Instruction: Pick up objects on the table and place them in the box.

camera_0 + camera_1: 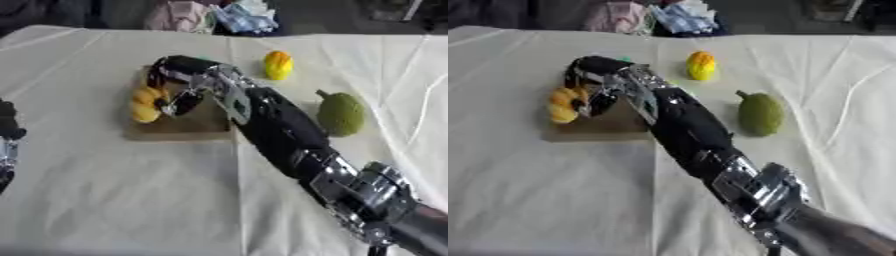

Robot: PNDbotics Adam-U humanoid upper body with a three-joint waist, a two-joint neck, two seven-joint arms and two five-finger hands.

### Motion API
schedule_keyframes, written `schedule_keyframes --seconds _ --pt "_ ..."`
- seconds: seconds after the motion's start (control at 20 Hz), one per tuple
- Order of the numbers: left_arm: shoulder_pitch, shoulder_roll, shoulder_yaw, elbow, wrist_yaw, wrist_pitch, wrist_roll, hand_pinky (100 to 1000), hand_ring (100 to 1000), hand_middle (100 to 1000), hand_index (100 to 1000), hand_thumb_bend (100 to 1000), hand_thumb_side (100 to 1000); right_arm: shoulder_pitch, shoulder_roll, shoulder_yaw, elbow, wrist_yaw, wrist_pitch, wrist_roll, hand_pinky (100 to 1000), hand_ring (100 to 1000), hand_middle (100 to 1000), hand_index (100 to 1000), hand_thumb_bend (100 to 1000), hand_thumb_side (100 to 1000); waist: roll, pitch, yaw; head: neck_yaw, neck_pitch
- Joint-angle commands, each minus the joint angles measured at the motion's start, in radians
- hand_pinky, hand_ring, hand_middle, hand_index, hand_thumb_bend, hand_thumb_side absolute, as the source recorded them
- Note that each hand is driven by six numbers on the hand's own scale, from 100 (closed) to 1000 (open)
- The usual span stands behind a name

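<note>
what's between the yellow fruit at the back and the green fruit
Nothing: only bare white tablecloth separates the yellow fruit from the green fruit, seen best in the left eye view.

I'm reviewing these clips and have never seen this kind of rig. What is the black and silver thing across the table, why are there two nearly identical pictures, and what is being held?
Both pictures come from a stereo camera in a humanoid robot's head, looking down at a cloth-covered table. The black and silver limb is its right arm, ending in the right hand, which reaches over a flat brown box. Its fingers are curled round an orange-yellow object above the box; whether it has been let go I cannot tell. The left hand barely shows at the left eye view's left edge. A small yellow and orange object and a green fruit lie on the cloth to the right.
</note>
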Motion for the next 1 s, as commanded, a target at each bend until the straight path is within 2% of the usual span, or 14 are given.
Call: schedule_keyframes --seconds 0.05,0.15,0.3,0.45,0.7,0.9,1.0 --pt "-0.013 0.01 0.0 -0.023 -0.001 -0.002 -0.003 732 829 727 801 206 372 -0.017 0.005 -0.003 -0.004 0.03 -0.009 -0.017 753 740 703 773 100 337 0.007 -0.001 0.0 0.0 -0.007" --pt "-0.013 0.01 0.0 -0.023 -0.002 -0.003 -0.004 732 829 727 801 207 372 -0.016 0.008 0.004 -0.011 0.057 -0.014 -0.019 760 747 712 813 100 395 0.008 -0.001 0.001 0.001 -0.008" --pt "-0.012 0.01 0.001 -0.023 -0.003 -0.002 -0.004 732 829 727 801 208 372 -0.015 0.008 0.009 -0.023 0.092 -0.02 -0.031 767 756 729 871 187 474 0.007 -0.001 0.0 0.001 -0.008" --pt "-0.012 0.01 0.001 -0.023 -0.004 -0.003 -0.005 733 829 727 801 209 372 -0.018 0.004 0.012 -0.033 0.103 -0.027 -0.04 774 764 743 895 219 503 0.005 -0.003 -0.002 0.004 -0.008" --pt "-0.01 0.011 0.003 -0.024 -0.004 -0.004 -0.005 732 829 727 801 212 372 -0.027 -0.016 0.013 -0.056 0.087 -0.042 -0.021 778 769 749 903 190 488 0.003 -0.006 -0.009 0.006 -0.007" --pt "-0.006 0.013 0.005 -0.023 -0.007 -0.004 -0.004 731 827 725 800 220 371 -0.051 -0.065 0.01 -0.105 0.014 -0.037 0.004 777 770 751 911 145 445 0.002 -0.009 -0.018 0.008 -0.008" --pt "-0.002 0.015 0.005 -0.02 -0.011 -0.002 -0.006 732 829 727 801 226 376 -0.062 -0.098 0.006 -0.133 -0.035 -0.026 0.045 782 779 763 922 121 441 0.001 -0.012 -0.025 0.011 -0.008"
